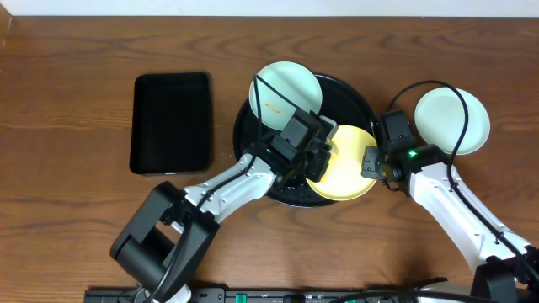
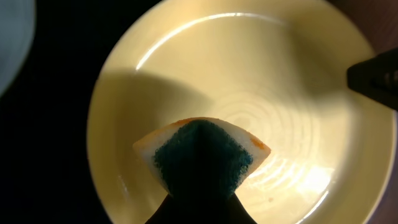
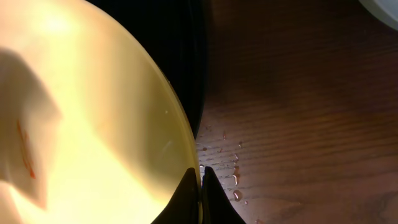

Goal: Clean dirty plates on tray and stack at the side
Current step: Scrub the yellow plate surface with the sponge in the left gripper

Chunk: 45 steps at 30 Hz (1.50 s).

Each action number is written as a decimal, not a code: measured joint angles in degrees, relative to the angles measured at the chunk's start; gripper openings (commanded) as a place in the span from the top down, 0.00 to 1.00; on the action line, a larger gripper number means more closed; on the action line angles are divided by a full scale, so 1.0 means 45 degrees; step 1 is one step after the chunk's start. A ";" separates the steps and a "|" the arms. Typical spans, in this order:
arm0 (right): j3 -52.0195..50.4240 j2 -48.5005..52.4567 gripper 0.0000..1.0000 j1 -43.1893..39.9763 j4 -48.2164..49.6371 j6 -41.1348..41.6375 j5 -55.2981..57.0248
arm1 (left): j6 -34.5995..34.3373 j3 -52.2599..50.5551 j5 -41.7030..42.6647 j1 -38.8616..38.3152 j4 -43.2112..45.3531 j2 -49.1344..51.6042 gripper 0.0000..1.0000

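Note:
The pale yellow plate lies on the right front of the round black tray. My left gripper is shut on a white sponge with a blue-green scouring face and presses it on the yellow plate's inside. My right gripper is shut on the yellow plate's right rim, fingertips pinching the edge. A mint-blue plate with a brownish smudge sits at the tray's back left. Another mint-blue plate lies on the table to the right.
A smaller rectangular black tray lies on the wooden table to the left. Water drops sit on the table beside the round tray's rim. The right finger shows at the edge of the left wrist view.

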 measured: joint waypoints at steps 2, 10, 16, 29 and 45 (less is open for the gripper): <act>0.0000 0.0000 0.99 0.0000 0.0000 0.0000 0.0000 | 0.0010 0.0000 0.0000 -0.0015 0.0199 0.0141 0.92; 0.0000 0.0000 0.99 0.0000 -0.0005 0.0000 0.0005 | 0.0146 0.0000 0.0000 -0.0015 0.0797 0.0413 0.92; 0.0000 0.0000 0.99 0.0000 -0.0005 0.0000 0.0005 | 0.0180 0.0000 0.0000 -0.0015 0.0855 0.0714 0.92; 0.0000 0.0000 0.99 0.0000 -0.0146 0.0000 0.0005 | 0.0185 0.0000 0.0005 -0.0233 0.1375 0.0714 0.92; 0.0000 0.0000 0.99 0.0000 -0.0146 0.0000 0.0005 | 0.0185 0.0000 0.0005 -0.0267 0.1384 0.1224 0.92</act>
